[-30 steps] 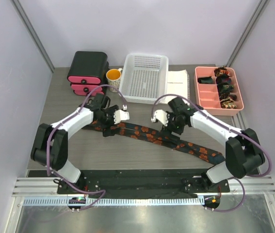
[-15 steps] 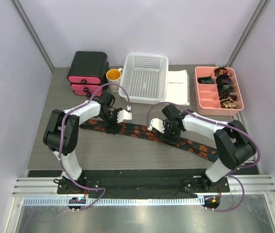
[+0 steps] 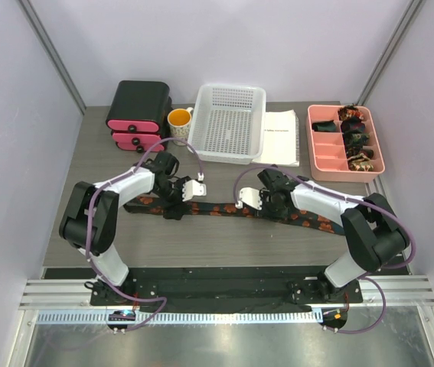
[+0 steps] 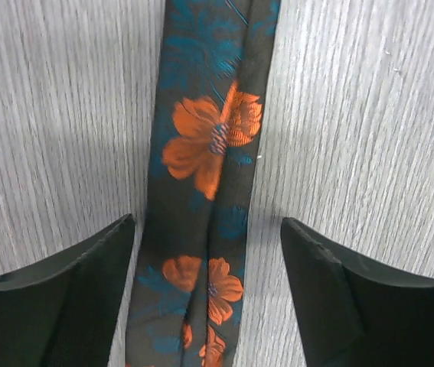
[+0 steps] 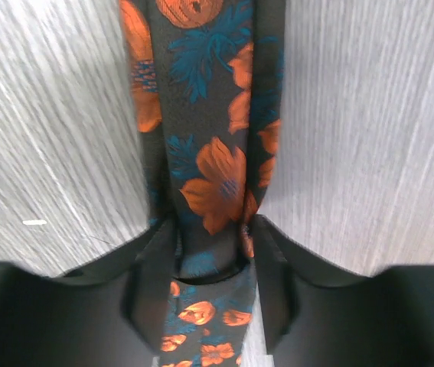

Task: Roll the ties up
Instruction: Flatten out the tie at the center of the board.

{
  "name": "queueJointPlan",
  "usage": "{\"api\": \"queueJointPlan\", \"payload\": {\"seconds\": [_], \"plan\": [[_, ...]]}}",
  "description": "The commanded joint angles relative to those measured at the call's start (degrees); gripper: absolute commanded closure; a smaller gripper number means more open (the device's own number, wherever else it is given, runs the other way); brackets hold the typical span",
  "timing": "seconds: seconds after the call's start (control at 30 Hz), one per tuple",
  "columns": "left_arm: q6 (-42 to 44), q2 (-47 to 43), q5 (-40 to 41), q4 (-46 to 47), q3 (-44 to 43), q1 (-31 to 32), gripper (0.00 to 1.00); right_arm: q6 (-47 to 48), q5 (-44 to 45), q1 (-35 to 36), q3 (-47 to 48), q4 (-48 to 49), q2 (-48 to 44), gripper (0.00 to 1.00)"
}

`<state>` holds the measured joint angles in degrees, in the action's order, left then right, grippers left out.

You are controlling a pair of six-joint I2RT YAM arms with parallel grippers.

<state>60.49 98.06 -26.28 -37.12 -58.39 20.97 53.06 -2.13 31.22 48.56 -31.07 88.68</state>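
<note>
A long dark tie (image 3: 220, 208) with orange flowers lies stretched across the table in the top view. My left gripper (image 3: 173, 205) is down over its left part. In the left wrist view the left gripper (image 4: 207, 260) stands open, one finger (image 4: 86, 294) on each side of the tie (image 4: 209, 145), with table showing between the right finger and the cloth. My right gripper (image 3: 268, 206) is down over the tie's right part. In the right wrist view the right gripper (image 5: 213, 267) is shut on the tie (image 5: 217, 176), and its fingers (image 5: 154, 283) press both edges so the cloth bunches.
A pink divided tray (image 3: 325, 149) at the back right holds several small coiled ties (image 3: 354, 138). A white basket (image 3: 228, 122), a paper sheet (image 3: 281, 136), an orange-filled mug (image 3: 179, 119) and a black and pink box (image 3: 137, 113) line the back.
Both grippers have come down onto the tie, and it now lies straighter across the table. The right jaws have closed in on it. The left jaws have narrowed a little.
</note>
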Motion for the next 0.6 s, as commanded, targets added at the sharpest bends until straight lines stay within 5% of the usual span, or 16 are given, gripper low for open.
{"api": "queueJointPlan", "payload": {"seconds": [0.0,0.27,0.43,0.57], "plan": [[-4.6,-3.8,3.1,2.2,0.5,-0.1,0.21,0.9,0.7,-0.4,1.3,-3.6,-0.6,0.47],[-0.4,-6.8,5.3,-3.1,0.6,-6.9,0.22,-2.9,-3.7,-0.4,8.4,-9.4,1.7,0.35],[1.9,-5.0,6.7,-5.0,1.2,-8.5,0.27,-2.0,-4.4,-0.8,9.0,-10.3,3.4,0.48],[3.8,-3.1,8.3,-5.2,2.2,-8.5,0.44,-0.2,-3.8,-1.2,8.9,-10.9,4.1,0.60]]}}
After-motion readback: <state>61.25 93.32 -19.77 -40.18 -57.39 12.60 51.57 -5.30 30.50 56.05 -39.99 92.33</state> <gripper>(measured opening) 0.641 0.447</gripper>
